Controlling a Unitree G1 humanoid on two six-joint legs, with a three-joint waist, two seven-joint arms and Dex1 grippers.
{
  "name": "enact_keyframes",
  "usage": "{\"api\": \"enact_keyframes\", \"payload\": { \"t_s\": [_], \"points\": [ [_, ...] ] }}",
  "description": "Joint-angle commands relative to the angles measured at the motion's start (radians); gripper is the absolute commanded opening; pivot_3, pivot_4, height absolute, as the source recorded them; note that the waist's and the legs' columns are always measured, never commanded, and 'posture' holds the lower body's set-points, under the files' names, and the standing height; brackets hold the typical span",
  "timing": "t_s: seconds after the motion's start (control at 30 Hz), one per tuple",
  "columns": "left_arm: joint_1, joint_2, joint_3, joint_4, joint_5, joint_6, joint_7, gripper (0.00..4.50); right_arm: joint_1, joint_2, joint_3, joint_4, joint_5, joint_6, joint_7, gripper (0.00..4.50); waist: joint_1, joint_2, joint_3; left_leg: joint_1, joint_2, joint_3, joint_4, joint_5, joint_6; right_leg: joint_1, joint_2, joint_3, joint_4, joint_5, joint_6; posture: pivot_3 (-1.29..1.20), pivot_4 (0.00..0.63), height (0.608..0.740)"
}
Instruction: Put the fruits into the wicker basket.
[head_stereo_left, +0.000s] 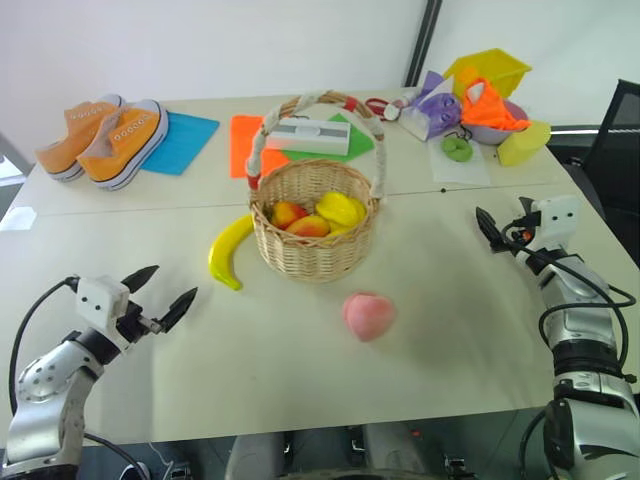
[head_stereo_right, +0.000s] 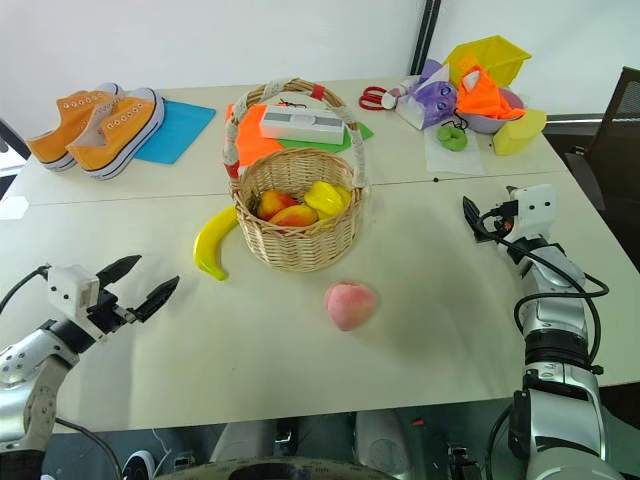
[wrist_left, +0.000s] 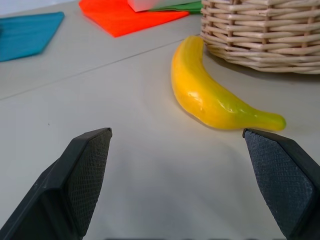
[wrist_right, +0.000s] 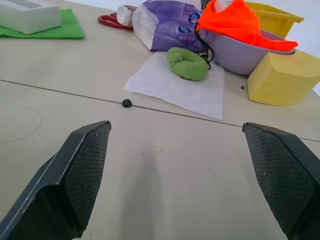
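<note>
The round woven wicker basket stands mid-surface, its tall arched handle wrapped in white and red; inside lie smooth red-orange and yellow pieces of fruit. The curved, glossy yellow banana with a green tip lies on the pale matte surface just left of the basket. The round pink peach sits near of the basket, apart from it. The left pincer hovers at the near left, its 2 black textured fingers spread wide and empty, pointing toward the banana. The right pincer is at the right, likewise open and empty. Far right, a small lumpy green thing rests on white paper, beside a yellow foam block.
</note>
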Motion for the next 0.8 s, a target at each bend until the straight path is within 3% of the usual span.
{"api": "enact_keyframes", "payload": {
  "t_s": [0.03, 0.37, 0.57, 0.7, 0.8],
  "points": [
    [-0.010, 0.007, 0.022, 0.007, 0.001, -0.035, -0.004, 4.50, -0.007, 0.002, -0.011, -0.030, 0.004, -0.022, -0.004, 4.40, 0.000, 0.000, 0.000, 0.000, 0.000, 0.000, 0.000, 0.000, 0.000, 0.000, 0.000, 0.000, 0.000, 0.000, 0.000, 0.00, 0.150, 0.740],
    [-0.074, -0.001, -0.015, 0.009, 0.038, -0.019, 0.042, 4.50, -0.021, 0.002, -0.005, -0.031, 0.003, -0.036, 0.014, 4.40, -0.001, 0.000, 0.000, 0.000, 0.000, 0.000, 0.000, 0.000, 0.000, 0.000, 0.000, 0.000, 0.000, 0.001, 0.001, 0.00, 0.150, 0.740],
    [-0.150, -0.066, -0.059, -0.072, 0.031, 0.017, 0.111, 4.50, 0.098, 0.034, -0.024, -0.258, 0.203, -0.041, 0.288, 4.40, 0.004, 0.000, 0.000, 0.000, 0.000, 0.000, 0.000, 0.000, 0.000, 0.000, 0.000, 0.000, 0.000, 0.001, 0.002, 0.00, 0.150, 0.740],
    [-0.186, -0.084, -0.083, -0.112, 0.031, 0.060, 0.150, 4.50, 0.202, -0.016, -0.023, -0.435, 0.272, 0.009, 0.416, 4.40, 0.004, 0.000, 0.000, 0.000, 0.000, 0.000, 0.000, 0.000, 0.001, 0.001, 0.000, 0.000, 0.000, 0.002, 0.004, 0.00, 0.150, 0.740],
    [-0.229, -0.090, -0.108, -0.120, 0.054, 0.119, 0.200, 4.50, 0.280, -0.090, -0.030, -0.630, 0.398, 0.164, 0.506, 4.40, 0.002, 0.000, 0.000, 0.000, 0.000, 0.000, 0.000, 0.000, 0.001, 0.001, 0.000, 0.000, 0.000, 0.002, 0.004, 0.00, 0.150, 0.740]
  ]
}}
